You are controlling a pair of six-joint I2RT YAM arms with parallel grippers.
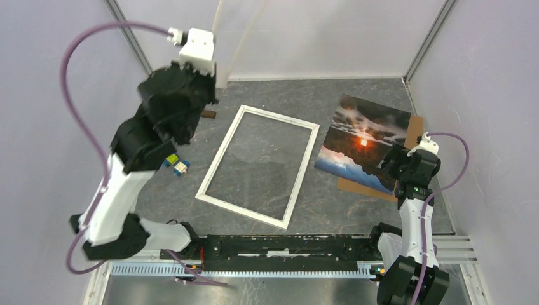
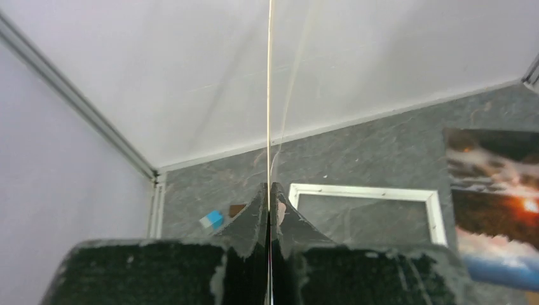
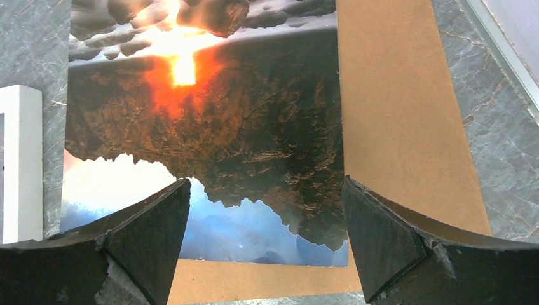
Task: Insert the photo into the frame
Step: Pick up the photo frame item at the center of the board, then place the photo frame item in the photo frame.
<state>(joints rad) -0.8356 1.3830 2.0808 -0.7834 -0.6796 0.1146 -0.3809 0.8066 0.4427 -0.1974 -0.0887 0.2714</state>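
The white frame (image 1: pixel 279 117) lies flat in the middle of the table, with the dark tabletop showing inside it; the left wrist view shows its far edge (image 2: pixel 362 190). The photo (image 1: pixel 359 136), a dark landscape with an orange glow, lies face up to its right on a brown backing board (image 1: pixel 414 130). My right gripper (image 1: pixel 393 157) hovers open over the photo's blue near edge (image 3: pixel 254 235), fingers (image 3: pixel 152 222) spread with nothing between them. My left gripper (image 1: pixel 215 86) is raised at the back left. It is shut on a thin cream mat (image 2: pixel 269 95) seen edge-on.
Small blue and white blocks (image 1: pixel 177 165) and a little brown piece (image 1: pixel 208 115) lie left of the frame. The cream mat (image 1: pixel 222 38) rises toward the back wall. White walls enclose the table on three sides. The backing board (image 3: pixel 394 114) extends right of the photo.
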